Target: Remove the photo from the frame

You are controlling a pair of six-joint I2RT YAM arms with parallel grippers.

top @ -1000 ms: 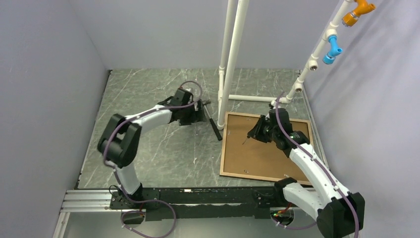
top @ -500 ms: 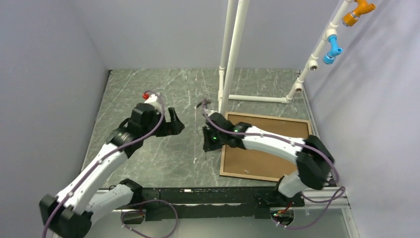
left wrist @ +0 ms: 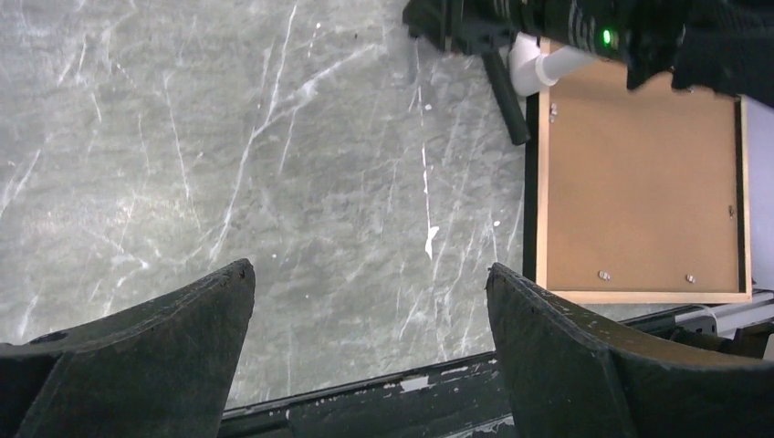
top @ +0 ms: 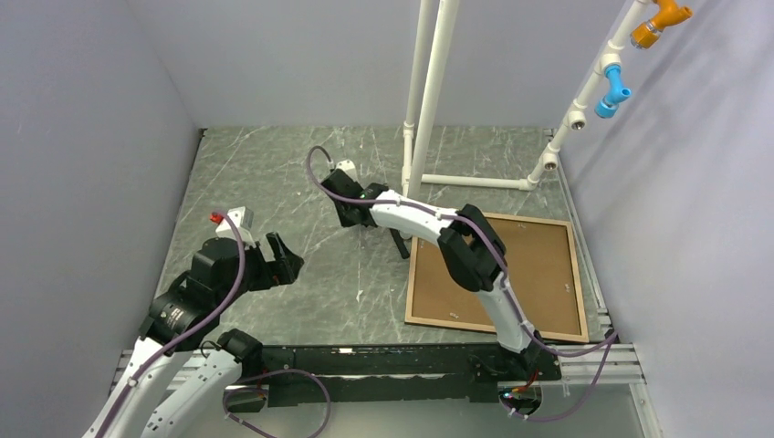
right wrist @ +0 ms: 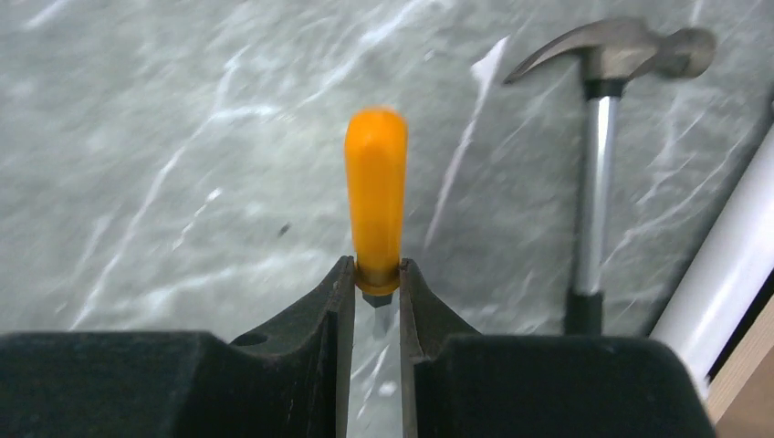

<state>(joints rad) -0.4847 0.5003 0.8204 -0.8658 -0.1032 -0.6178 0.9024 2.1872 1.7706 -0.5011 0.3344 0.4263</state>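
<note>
The frame [left wrist: 530, 219] lies face down on the grey marble table [top: 265, 173], at the right of the workspace. The photo [top: 543, 274] sits inside it, only its plain brown backing board showing, with small clips visible along the frame's inner edge.

The right arm stretches from its base across the frame's near-left part and past its far-left corner. There the right gripper [right wrist: 375, 266] hangs over bare marble, its fingers [right wrist: 339, 301] pressed together on the metal collar of an orange-handled tool [right wrist: 375, 187]. The tool's tip is hidden.

A claw hammer [right wrist: 598, 164] lies flat between that gripper and the frame, its black grip reaching toward the frame's left edge and its steel head pointing away. A white pipe stand [top: 429, 100] rises at the frame's far-left corner, its foot running along the far edge.

The left gripper [left wrist: 370, 274] is well off to the left of the frame, above open marble. Its two dark fingers [left wrist: 196, 310] are spread wide, with nothing between them.
</note>
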